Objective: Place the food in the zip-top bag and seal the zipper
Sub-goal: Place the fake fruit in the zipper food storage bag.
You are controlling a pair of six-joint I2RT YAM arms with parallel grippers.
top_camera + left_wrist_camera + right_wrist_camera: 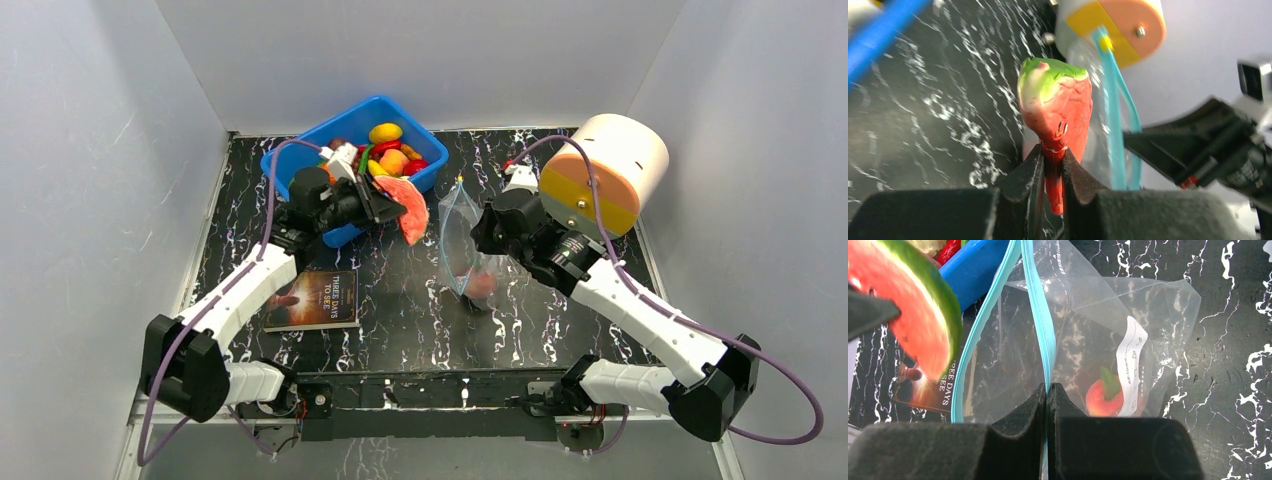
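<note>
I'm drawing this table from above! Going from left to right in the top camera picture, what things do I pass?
book → watermelon slice → zip-top bag → white and orange drum

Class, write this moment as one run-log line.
left gripper: shut on watermelon slice | right gripper: shut on bag edge | bag: open, peach inside | slice: outside bag

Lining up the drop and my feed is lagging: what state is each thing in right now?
Clear plastic zip-top bag: held up, mouth open.
Blue-green zipper strip: unsealed, one side pinched by shut right gripper.
Red toy watermelon slice: pinched in left gripper, lifted, near bag mouth.
Toy peach: inside bag.
Blue plastic bin: holds more toy food.
Paperback book: closed, lying flat.
</note>
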